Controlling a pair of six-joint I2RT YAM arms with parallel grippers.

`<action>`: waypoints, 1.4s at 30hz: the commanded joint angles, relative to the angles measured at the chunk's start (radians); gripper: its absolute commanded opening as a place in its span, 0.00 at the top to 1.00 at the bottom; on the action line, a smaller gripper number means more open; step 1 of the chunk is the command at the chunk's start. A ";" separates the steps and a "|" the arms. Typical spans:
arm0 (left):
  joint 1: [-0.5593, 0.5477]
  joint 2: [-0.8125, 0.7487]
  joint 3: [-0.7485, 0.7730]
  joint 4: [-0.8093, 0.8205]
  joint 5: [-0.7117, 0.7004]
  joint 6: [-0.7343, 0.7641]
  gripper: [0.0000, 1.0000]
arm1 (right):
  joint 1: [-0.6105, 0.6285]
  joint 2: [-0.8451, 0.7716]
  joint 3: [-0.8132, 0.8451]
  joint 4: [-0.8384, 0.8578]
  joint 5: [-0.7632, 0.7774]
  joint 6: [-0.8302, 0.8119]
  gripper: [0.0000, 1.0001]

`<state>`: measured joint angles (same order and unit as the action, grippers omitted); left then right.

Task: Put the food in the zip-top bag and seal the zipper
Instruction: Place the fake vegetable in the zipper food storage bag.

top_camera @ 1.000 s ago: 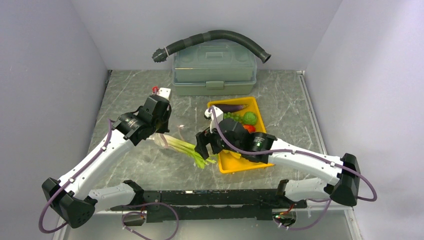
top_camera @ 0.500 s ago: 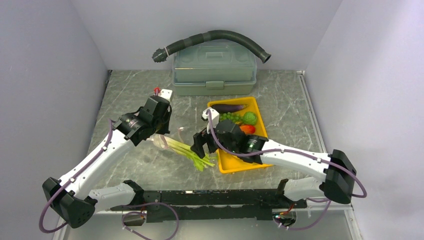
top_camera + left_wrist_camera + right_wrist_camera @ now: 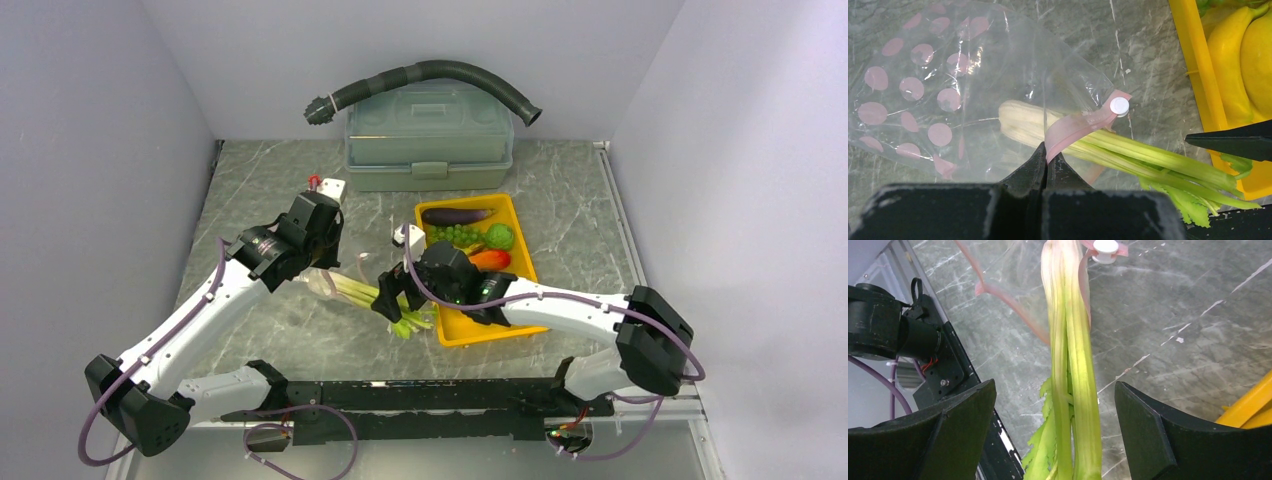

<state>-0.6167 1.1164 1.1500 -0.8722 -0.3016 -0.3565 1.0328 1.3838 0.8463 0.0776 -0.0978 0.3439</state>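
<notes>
There, clamped left pincer on the zipper of the zip-top bag; held right pincer open astride the celery.

The celery lies slantwise on the table, its far-left end inside the mouth of the zip-top bag, its near-right end just beside the tray; the bag lies left of the tray. In the tray the eggplant lies farthest, the green grapes just nearer; behind the tray stands the box, a hose over it.
</notes>
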 commanded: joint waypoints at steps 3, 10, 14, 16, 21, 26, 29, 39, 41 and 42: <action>-0.002 -0.016 0.004 0.052 0.010 0.005 1.00 | -0.008 0.023 -0.027 0.122 -0.047 0.022 0.08; -0.001 -0.013 0.001 0.053 0.012 0.004 1.00 | -0.019 0.066 -0.052 0.180 -0.073 0.042 0.09; -0.002 -0.013 0.003 0.052 0.011 0.004 1.00 | -0.020 0.089 -0.071 0.227 -0.089 0.060 0.10; -0.001 -0.013 0.002 0.053 0.007 0.003 1.00 | -0.020 0.107 -0.074 0.244 -0.101 0.066 0.10; -0.002 -0.013 0.002 0.051 0.005 0.002 1.00 | -0.021 0.135 -0.076 0.272 -0.120 0.078 0.13; -0.002 -0.013 0.003 0.051 0.003 0.002 1.00 | -0.022 0.160 -0.078 0.292 -0.131 0.088 0.17; -0.002 -0.013 0.004 0.051 0.003 0.002 1.00 | -0.021 0.169 -0.082 0.303 -0.135 0.094 0.21; 0.000 -0.013 0.002 0.050 -0.003 -0.001 1.00 | -0.022 0.203 -0.084 0.317 -0.149 0.107 0.39; 0.000 -0.013 0.003 0.047 -0.004 -0.001 1.00 | -0.022 0.211 -0.085 0.322 -0.155 0.110 0.42; 0.000 -0.013 0.003 0.048 -0.006 -0.002 1.00 | -0.022 0.216 -0.084 0.323 -0.159 0.112 0.44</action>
<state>-0.6167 1.1164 1.1492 -0.8722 -0.3004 -0.3569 1.0149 1.5871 0.7727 0.3298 -0.2310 0.4446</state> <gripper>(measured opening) 0.012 0.589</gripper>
